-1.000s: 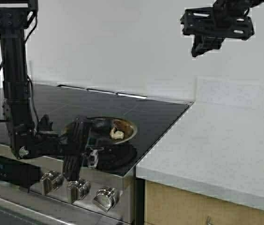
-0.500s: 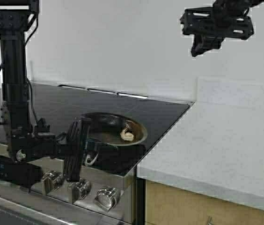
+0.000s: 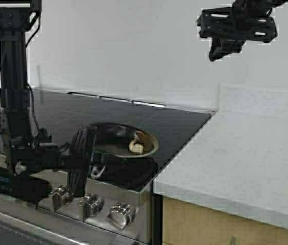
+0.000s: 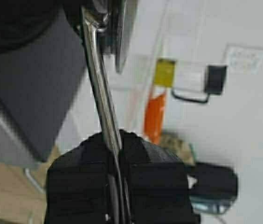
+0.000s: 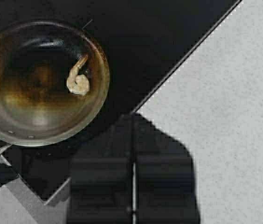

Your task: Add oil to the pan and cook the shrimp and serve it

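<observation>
We are seeing the left gripper (image 3: 95, 166) clamping the short steel handle of the small round steel pan (image 3: 121, 141), which is sitting tilted over the black glass cooktop (image 3: 180, 127), handle pointing toward the knobs. The pale curled shrimp (image 3: 136, 147) is lying against its right inner wall. The right gripper (image 3: 224, 51) is hanging high, jaws closed together.

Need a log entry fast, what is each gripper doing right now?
Left gripper: shut on the pan handle.
Right gripper: shut, holding nothing, raised above the counter.
</observation>
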`<state>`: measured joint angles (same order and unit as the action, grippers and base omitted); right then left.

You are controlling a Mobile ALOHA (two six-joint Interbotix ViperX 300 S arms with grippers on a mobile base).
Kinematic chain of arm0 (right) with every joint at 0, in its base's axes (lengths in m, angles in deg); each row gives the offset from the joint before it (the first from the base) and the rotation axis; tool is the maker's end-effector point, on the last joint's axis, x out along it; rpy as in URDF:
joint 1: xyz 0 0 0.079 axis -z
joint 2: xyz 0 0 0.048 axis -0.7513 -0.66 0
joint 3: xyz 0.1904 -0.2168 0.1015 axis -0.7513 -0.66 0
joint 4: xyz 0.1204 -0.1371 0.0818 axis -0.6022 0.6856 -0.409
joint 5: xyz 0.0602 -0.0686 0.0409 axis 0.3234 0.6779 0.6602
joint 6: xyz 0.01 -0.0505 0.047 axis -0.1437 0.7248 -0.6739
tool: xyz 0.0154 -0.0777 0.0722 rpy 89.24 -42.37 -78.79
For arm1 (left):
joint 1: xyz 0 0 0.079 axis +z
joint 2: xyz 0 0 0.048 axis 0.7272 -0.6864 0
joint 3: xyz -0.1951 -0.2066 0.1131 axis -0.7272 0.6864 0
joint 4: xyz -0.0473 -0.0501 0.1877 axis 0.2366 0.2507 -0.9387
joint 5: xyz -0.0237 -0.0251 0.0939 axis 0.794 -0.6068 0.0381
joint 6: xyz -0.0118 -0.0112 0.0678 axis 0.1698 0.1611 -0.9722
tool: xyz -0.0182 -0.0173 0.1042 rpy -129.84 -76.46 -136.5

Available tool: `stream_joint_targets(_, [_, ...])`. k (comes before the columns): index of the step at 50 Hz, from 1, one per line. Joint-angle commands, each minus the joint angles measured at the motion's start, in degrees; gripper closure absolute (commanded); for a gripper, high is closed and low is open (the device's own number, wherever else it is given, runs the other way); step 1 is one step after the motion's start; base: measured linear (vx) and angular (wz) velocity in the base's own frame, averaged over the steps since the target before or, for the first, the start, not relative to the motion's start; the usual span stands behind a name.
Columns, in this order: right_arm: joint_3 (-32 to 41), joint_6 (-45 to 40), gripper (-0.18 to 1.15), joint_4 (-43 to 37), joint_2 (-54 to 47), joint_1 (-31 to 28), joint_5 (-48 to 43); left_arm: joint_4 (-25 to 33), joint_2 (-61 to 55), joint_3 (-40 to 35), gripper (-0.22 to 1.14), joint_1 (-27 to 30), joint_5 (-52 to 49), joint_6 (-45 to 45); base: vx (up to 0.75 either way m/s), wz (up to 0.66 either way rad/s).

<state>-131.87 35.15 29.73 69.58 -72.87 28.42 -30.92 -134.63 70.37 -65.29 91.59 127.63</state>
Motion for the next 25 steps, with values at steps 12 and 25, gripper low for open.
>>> stream_joint_targets(12, [1.3, -0.2, 0.92, 0.1, 1.2, -0.2, -0.1, 0.3, 9.3, 2.8, 0.88, 0.2, 3.4, -1.1, 0.02, 0.17])
stream_joint_targets(25, [2.1, -0.4, 0.92, 0.0, 1.8, -0.2, 1.5, 1.2, 12.7, 5.6, 0.88, 0.2, 3.4, -0.8, 0.05, 0.32])
